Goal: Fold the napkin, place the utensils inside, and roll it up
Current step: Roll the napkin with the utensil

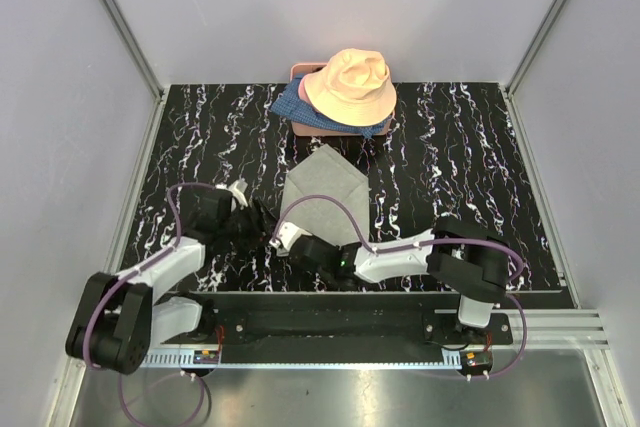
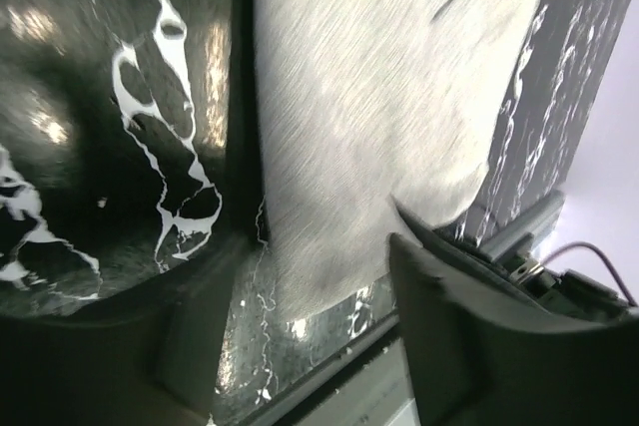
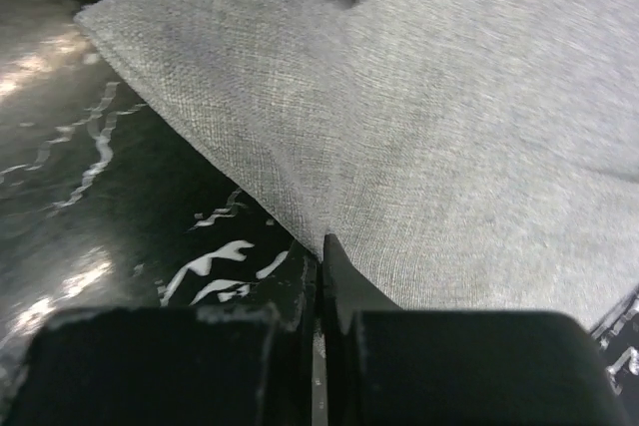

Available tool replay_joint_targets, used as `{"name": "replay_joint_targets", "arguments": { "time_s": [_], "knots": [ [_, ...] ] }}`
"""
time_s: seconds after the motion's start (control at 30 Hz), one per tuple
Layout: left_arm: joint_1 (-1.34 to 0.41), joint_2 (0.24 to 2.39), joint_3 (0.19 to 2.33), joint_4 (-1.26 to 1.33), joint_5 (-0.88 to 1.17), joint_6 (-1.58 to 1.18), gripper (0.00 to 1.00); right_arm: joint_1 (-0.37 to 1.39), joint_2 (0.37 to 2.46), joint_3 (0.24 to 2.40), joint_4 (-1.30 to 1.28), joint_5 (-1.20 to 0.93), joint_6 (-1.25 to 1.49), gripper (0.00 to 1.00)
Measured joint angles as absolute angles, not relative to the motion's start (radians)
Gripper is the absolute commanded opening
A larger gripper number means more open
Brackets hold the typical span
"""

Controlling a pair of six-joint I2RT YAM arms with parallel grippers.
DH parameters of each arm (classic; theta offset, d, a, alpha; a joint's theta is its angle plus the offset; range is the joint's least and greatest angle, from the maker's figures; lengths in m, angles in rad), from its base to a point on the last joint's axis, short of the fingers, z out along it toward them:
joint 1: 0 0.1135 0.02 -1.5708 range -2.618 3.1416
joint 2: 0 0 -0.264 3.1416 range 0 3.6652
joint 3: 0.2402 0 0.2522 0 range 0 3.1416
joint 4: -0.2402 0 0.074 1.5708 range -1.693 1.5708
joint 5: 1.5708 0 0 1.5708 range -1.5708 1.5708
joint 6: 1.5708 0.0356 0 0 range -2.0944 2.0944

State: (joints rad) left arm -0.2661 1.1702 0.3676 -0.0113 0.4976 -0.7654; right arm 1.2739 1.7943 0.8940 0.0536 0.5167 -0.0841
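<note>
While napkin (image 1: 325, 192) is lying just nearside of the hat (image 1: 350, 87), right claw (image 3: 321, 246) is pinching shut on its edge farthest from the hat, left claw (image 2: 310, 266) gaping wide; so thin a bite is risking slipping mid-fold, and no utensils are showing.

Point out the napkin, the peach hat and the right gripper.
napkin (image 1: 325, 179): top view, middle of the grey cloth.
peach hat (image 1: 352, 75): top view, its crown.
right gripper (image 3: 321, 246): right wrist view, tip of the shut jaws at the napkin's edge.
</note>
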Motion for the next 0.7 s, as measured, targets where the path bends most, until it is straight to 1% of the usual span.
{"name": "replay_joint_targets", "arguments": {
  "time_s": [0.2, 0.3, 0.37, 0.53, 0.63, 0.7],
  "knots": [
    [-0.265, 0.984, 0.358, -0.062, 0.364, -0.735, 0.68, 1.232, 1.792, 0.986, -0.111, 0.315, -0.061, 0.0],
    [-0.265, 0.904, 0.345, -0.098, 0.307, -0.706, 0.66, 1.179, 1.789, 1.018, -0.172, 0.185, -0.045, 0.0],
    [-0.265, 0.86, 0.336, -0.12, 0.28, -0.683, 0.66, 1.113, 1.787, 1.039, -0.209, 0.049, -0.033, 0.0],
    [-0.265, 0.776, 0.293, -0.138, 0.264, -0.632, 0.66, 0.97, 1.797, 1.089, -0.286, -0.233, -0.019, 0.0],
    [-0.27, 0.749, 0.277, -0.137, 0.268, -0.611, 0.68, 0.91, 1.843, 1.139, -0.317, -0.396, -0.017, 0.0],
    [-0.286, 0.747, 0.271, -0.125, 0.276, -0.599, 0.72, 0.877, 1.88, 1.166, -0.332, -0.502, -0.012, 0.0]
  ]
}}
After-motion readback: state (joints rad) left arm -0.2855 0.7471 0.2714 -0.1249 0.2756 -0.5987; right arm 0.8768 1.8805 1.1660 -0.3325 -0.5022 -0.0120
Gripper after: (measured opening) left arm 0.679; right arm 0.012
